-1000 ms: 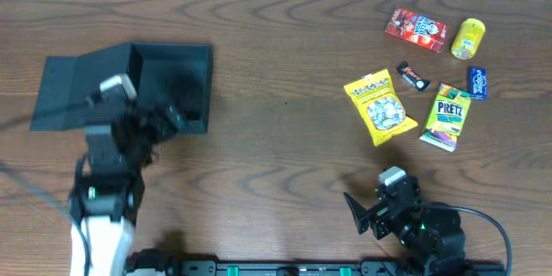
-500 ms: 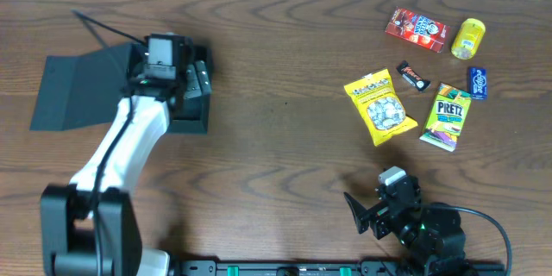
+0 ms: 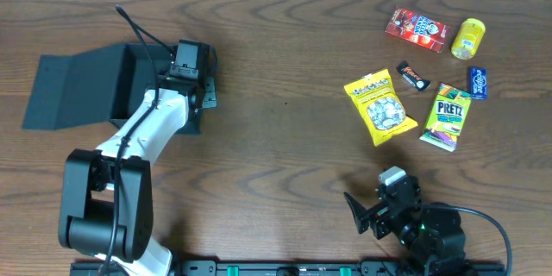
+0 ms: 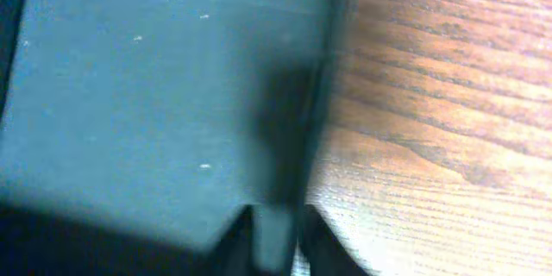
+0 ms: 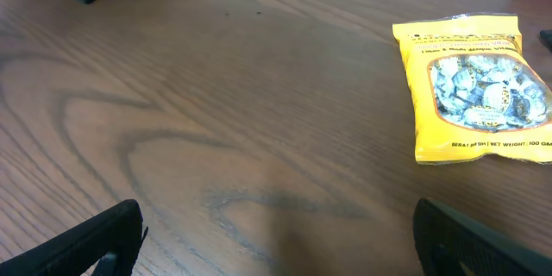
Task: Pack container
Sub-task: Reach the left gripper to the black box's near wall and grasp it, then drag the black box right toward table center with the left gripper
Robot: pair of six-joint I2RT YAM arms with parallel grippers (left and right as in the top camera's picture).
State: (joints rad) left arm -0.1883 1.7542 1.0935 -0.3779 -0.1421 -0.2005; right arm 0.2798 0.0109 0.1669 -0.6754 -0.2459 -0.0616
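Overhead, the dark container (image 3: 73, 90) sits at far left, flap lid lying open to its left, with the left gripper (image 4: 274, 240) clamped on its right wall. At near right, the right gripper (image 5: 276, 250) rests with its fingers spread apart.

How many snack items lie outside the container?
6, all at right: red box, yellow tub, dark bar, blue pack, yellow bag, green Pretz pack. More may be hidden inside the container.
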